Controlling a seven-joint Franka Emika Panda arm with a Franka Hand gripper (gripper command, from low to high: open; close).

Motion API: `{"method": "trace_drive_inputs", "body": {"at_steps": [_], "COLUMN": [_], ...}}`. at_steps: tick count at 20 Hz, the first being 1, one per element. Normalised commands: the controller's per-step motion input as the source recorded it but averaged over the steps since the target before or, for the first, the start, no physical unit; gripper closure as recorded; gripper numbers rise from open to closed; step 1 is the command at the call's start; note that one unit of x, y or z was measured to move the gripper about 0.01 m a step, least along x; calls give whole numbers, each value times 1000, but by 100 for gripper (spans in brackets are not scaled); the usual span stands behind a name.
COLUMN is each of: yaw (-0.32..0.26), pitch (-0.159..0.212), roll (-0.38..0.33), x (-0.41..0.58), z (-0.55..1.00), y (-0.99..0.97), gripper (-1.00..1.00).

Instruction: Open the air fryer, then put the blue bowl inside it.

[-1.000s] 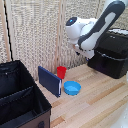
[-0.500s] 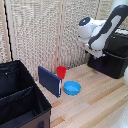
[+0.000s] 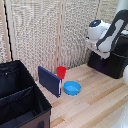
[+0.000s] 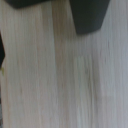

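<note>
The blue bowl (image 3: 72,88) sits upright on the wooden floor, with nothing touching it. The matte-black air fryer (image 3: 112,62) stands at the exterior view's right. My gripper (image 3: 101,54) hangs from the white arm just above and in front of the fryer's near face, well away from the bowl. Its fingers are too small and blurred to tell whether they are open or shut. I cannot make out the air fryer handle. The wrist view is blurred and shows pale wood with a dark block (image 4: 90,16) at one edge.
A small red cup (image 3: 61,72) stands behind the bowl, and a flat dark-blue board (image 3: 50,81) leans beside it. A large black fabric-sided crate (image 3: 20,100) fills the exterior view's lower left. Slatted wooden screens (image 3: 45,35) close the back.
The arm has swung toward the exterior view's right, bringing the gripper from open floor up to the air fryer. The bowl, the cup and the board have not moved.
</note>
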Motion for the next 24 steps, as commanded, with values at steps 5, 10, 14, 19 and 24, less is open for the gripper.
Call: {"method": "trace_drive_inputs", "body": {"at_steps": [5,10,14,19,24], "yaw": [200,172,-18,-39,-122], "pitch": [119,184,58,36,126], "roll": [-100,-63,0,12,158], "x": [-3,67,76,6,19], "z": [-222,-149,-19,-10,37], "y": [-496,-310,-31,6,-51], "gripper": [-100,100,100,100,100]}}
